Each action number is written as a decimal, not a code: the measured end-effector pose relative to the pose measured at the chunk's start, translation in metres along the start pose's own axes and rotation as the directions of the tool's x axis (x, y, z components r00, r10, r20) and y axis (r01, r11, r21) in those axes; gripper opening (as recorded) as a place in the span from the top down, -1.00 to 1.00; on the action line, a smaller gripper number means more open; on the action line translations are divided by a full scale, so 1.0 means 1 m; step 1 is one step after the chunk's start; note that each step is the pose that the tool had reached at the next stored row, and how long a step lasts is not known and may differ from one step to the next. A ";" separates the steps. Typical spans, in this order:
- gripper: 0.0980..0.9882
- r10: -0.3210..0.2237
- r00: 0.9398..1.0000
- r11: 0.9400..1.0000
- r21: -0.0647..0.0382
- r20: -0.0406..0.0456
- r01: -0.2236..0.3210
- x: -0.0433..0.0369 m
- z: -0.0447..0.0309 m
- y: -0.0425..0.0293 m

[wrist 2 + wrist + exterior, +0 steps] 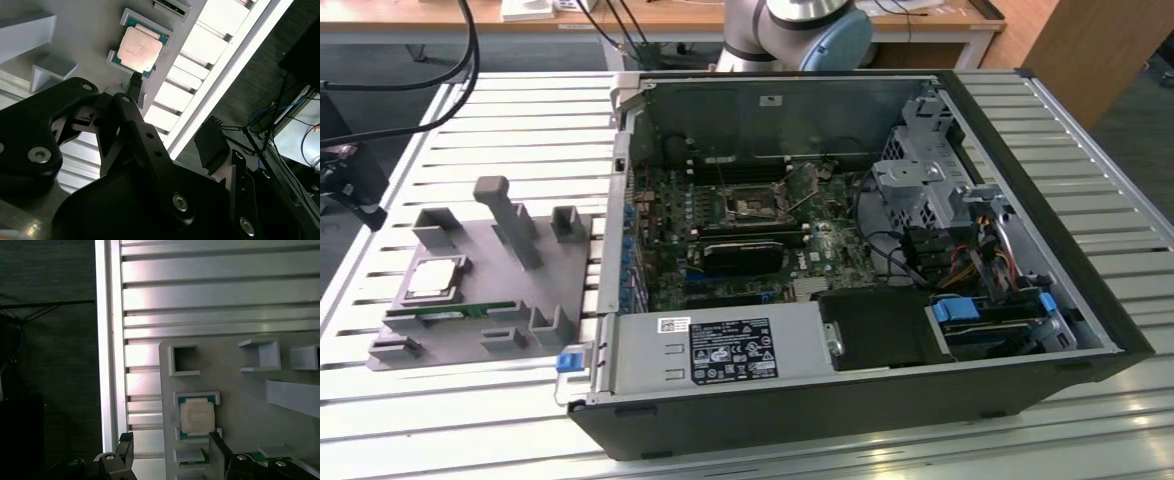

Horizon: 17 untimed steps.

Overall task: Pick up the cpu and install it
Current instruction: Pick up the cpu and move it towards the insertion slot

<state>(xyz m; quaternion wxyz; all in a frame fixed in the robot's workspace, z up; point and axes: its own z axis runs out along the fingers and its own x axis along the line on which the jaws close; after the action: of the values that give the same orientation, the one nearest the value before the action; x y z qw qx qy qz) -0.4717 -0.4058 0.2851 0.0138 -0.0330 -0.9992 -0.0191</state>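
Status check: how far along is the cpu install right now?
Nothing done yet: the cpu sits in its pocket on the grey holder. In hand: nothing; the gripper hangs open above the holder, near the cpu. Left: the pick-up and seating it inside the open computer case.

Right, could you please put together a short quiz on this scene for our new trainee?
1. Where does the cpu rest? A) on the grey holder block; B) in the motherboard socket; C) on the bare table slats.
2. True or false: the green memory stick lies on the same block as the cpu.
3. Fill in: the gripper is near the cpu with its jaws ___.
Key: 1 A; 2 true; 3 open.
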 end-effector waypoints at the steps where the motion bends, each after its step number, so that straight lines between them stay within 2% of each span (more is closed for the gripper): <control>1: -0.37 0.000 1.000 1.000 0.000 0.000 0.000 0.0000 0.0004 0.0000; 15: -0.37 0.000 1.000 1.000 -0.001 0.000 0.000 -0.0003 0.0106 -0.0011; 17: -0.37 0.000 1.000 1.000 -0.001 -0.002 0.000 -0.0024 0.0124 -0.0011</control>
<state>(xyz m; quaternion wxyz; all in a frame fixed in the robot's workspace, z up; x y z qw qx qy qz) -0.4696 -0.4066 0.2726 0.0147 -0.0329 -0.9992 -0.0196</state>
